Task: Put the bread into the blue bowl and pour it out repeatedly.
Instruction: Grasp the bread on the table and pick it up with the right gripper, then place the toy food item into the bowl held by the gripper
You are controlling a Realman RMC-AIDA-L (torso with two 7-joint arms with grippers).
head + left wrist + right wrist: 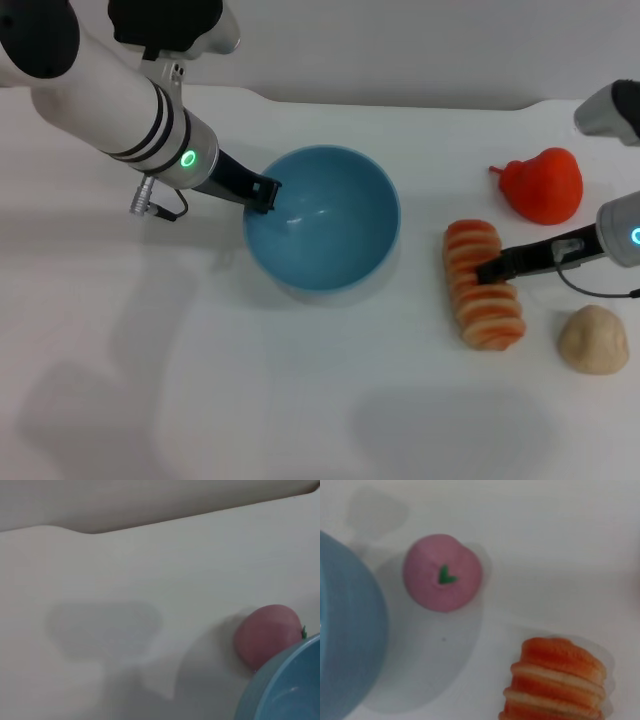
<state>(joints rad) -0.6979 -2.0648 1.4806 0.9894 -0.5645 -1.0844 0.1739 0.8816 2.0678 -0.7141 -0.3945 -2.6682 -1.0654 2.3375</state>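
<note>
While the bread [484, 285] lies ridged side up on the table [300, 400], to the right of the bowl [322, 217] and clear of it, we find the right gripper [492, 268] reaching across its middle, with dark fingers over the loaf's top. We cannot tell how wide this claw stands or whether it has any hold yet. The left gripper [263, 194] sits at the bowl's left rim, apparently clasping the wall, though the head view does not settle that either. The bowl is empty. We judge the main risk to be a poor pinch: the loaf is long and ribbed, so a grasp set off-centre could let it swing or slip on the lift and fall short of the bowl. A second risk is the bowl sliding or tipping if the left arm's hold is loose when the loaf lands. Neighbouring items (a red fruit [545, 185] behind, a tan lump [593, 339] beside the loaf's near end, a pink fruit [442, 573] in the wrist views) could be knocked by a wide swing.
</note>
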